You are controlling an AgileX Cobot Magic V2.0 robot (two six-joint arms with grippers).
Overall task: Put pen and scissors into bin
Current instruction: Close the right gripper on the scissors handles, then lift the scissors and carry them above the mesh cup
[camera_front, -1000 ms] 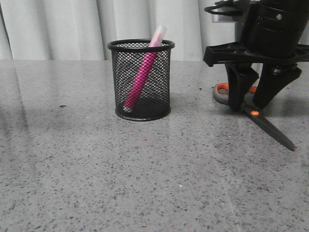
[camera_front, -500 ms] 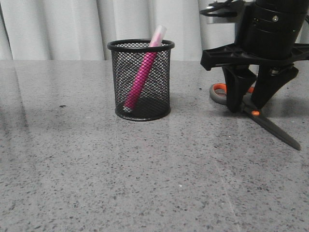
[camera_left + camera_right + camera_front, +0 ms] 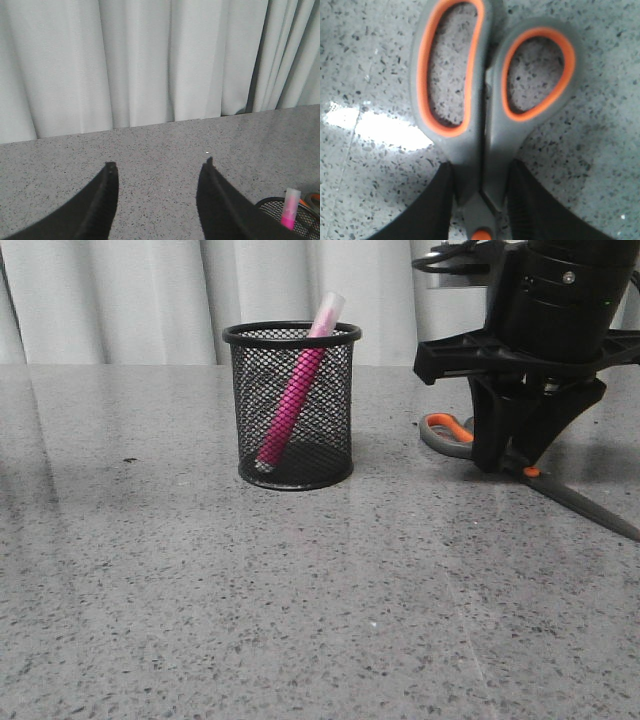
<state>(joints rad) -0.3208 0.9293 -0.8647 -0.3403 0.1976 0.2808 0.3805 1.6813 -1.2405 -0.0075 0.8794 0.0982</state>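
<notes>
Right wrist view: the right pincer clamps the grey, orange-lined scissors near the pivot, on the speckled grey table; the left pincer hangs open.

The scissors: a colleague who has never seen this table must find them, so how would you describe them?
On the grey speckled table, look right of the black mesh bin, under the right gripper. The scissors lie flat there, fingers squeezing their neck. Orange-lined grey handle loops single them out.
</notes>
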